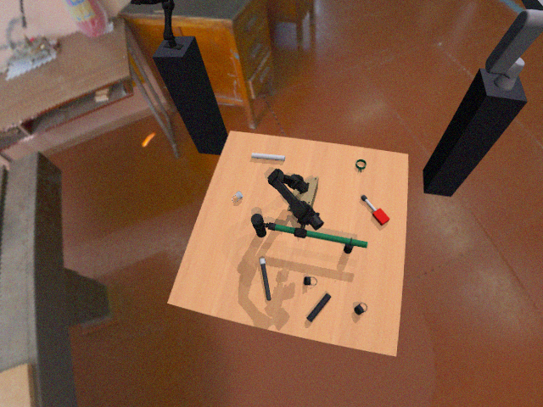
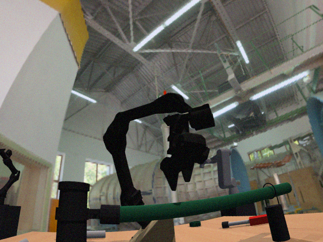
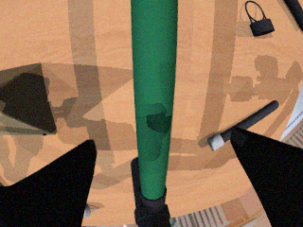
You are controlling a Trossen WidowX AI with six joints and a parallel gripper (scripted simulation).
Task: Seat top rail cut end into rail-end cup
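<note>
The green rail (image 1: 333, 237) (image 2: 208, 205) (image 3: 156, 71) runs from the rail-end cup (image 2: 110, 214) (image 3: 152, 205) through the wire loop of the loop cap (image 2: 277, 222) (image 1: 348, 248). The rail's cut end is hidden inside the cup, with no gap at its mouth; depth inside cannot be seen. The cup hangs on the brace band (image 2: 71, 214), around the upright black post (image 1: 260, 231) (image 2: 71, 230), a little below the post cap (image 2: 73, 185). My gripper (image 2: 180, 185) (image 3: 167, 141) is open and empty above the rail, fingertips clear of it.
Behind the rail is the arm's tan base block (image 1: 310, 192) (image 2: 161, 229). A black tube with a white end (image 1: 265, 280) (image 3: 251, 123), a short black tube (image 1: 318, 307) and two small loop caps (image 1: 307, 281) (image 1: 359, 309) lie in front. A red-handled tool (image 1: 380, 215) lies right.
</note>
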